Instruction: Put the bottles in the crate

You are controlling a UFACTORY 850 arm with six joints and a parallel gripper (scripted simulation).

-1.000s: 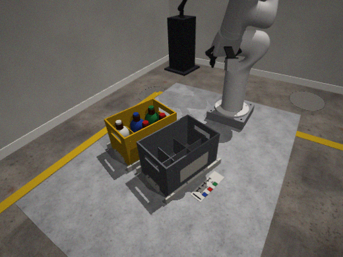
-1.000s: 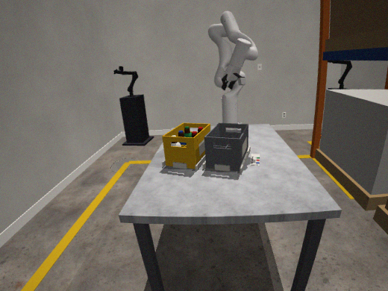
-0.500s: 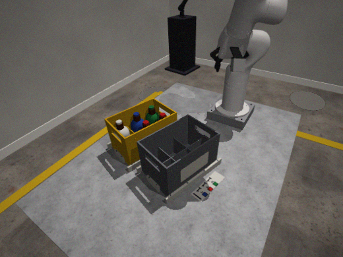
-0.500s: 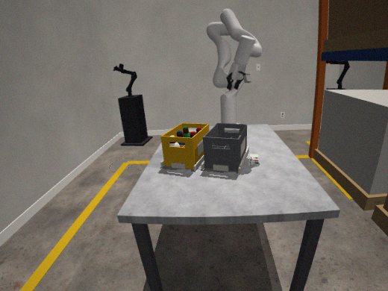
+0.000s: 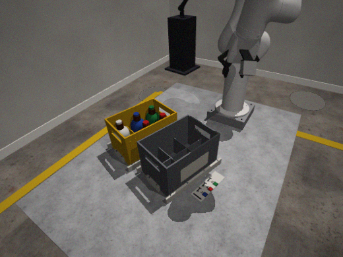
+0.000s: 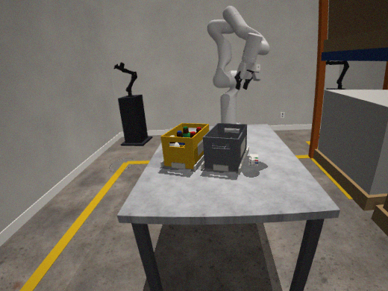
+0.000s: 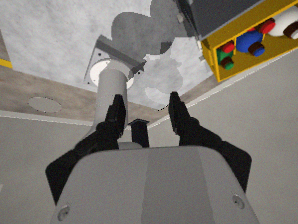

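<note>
The yellow crate [image 5: 140, 130] holds several bottles: one white [image 5: 123, 129], one blue [image 5: 136, 122], one green [image 5: 152, 114], and two low red ones [image 5: 146, 123]. The grey crate [image 5: 179, 151] stands beside it, and its compartments are empty. The pick list [image 5: 208, 186] lies on the table by the grey crate's far side, with green, red and blue squares; the counts are too small to read. My gripper [image 5: 235, 66] hangs high above the table near the arm's base, partly open and empty. It also shows in the wrist view [image 7: 146, 105] and in the exterior view [image 6: 243, 81].
The arm's base [image 5: 232, 110] stands on the table behind the crates. The wrist view shows the yellow crate at the upper right. A black pedestal [image 5: 182, 43] stands on the floor by the wall. A large grey box [image 6: 354, 138] stands right of the table.
</note>
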